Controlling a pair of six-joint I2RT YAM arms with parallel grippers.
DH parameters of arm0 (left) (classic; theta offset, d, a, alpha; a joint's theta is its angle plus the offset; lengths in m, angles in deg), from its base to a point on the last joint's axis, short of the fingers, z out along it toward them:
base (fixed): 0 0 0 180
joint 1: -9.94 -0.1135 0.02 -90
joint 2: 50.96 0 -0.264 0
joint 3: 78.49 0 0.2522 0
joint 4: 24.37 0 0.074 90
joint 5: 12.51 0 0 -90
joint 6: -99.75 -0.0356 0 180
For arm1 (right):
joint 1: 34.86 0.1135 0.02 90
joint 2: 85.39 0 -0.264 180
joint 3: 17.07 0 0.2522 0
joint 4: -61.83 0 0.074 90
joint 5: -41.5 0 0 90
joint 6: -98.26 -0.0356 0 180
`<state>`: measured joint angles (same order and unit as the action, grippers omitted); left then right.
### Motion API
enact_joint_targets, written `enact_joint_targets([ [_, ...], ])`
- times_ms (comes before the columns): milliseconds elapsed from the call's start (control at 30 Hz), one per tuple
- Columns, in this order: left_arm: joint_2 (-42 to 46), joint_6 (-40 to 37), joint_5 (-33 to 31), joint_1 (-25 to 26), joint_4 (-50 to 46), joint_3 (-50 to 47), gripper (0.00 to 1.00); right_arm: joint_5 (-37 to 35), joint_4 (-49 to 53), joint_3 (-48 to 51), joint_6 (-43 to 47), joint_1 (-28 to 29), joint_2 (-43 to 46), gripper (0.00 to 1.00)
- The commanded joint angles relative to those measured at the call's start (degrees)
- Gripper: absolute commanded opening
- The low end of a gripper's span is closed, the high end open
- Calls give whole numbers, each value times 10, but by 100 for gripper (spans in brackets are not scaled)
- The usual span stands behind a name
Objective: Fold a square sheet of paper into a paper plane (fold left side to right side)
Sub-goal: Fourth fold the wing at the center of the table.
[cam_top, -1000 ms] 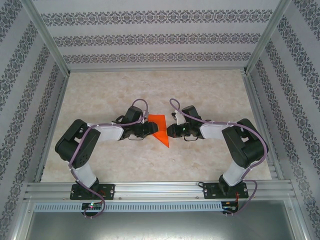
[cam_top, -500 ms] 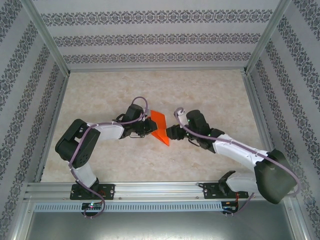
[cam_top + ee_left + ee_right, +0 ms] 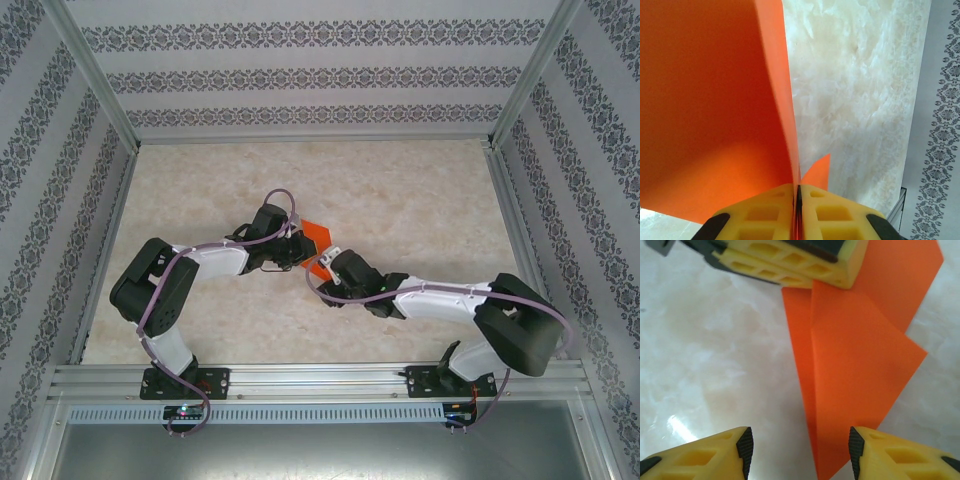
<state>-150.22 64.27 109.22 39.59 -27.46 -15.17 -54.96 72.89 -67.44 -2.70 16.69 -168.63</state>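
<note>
- Workpiece location: the thin, bright orange sheet of paper, folded into a narrower creased shape with a pointed end, sits near the middle of the pale marbled surface, between my two arms.
- My left fingers are closed flat on the sheet. In the left wrist view the yellow pads meet with the orange paper pinched in the seam. A broad flap stands out from the pads on one side, and a small triangular corner shows on the other.
- My right fingers are spread to a middling gap and hold nothing. In the right wrist view the two yellow pads with black tips stand apart, low over the surface.
- Sheet relative to my right fingers: the pointed end runs in between the two pads, nearer the pad on the right of that view. I cannot tell whether that pad touches the paper.
- Fold detail, right wrist view: two overlapping orange layers are visible, and a straight crease runs from my left fingers' clamp toward the point.
- Arm layout, top view: my left arm reaches in from the left and my right arm stretches low across from the right. Both sets of fingers are just beside each other at the sheet.
- Surroundings: an aluminium frame rail runs along the near edge, and patterned wallpaper walls enclose the cell.
</note>
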Motion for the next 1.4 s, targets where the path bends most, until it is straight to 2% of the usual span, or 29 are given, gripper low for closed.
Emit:
enact_joint_targets([
  [0, 17, 7, 9, 10, -18, 19, 13, -34, -1, -29, 20, 6, -17, 53],
  [300, 16, 4, 13, 10, -25, 27, 13, -42, -2, -47, 23, 11, -58, 49],
  [600, 16, 1, 17, 10, -32, 33, 16, -46, -1, -46, 16, 11, -72, 37],
  [967, 28, -10, 2, 10, -55, 28, 27, -37, -6, -35, 1, 10, -87, 22],
  [1367, 15, -19, -5, 10, -64, 30, 27, -27, -11, -27, -11, 10, -84, 20],
])
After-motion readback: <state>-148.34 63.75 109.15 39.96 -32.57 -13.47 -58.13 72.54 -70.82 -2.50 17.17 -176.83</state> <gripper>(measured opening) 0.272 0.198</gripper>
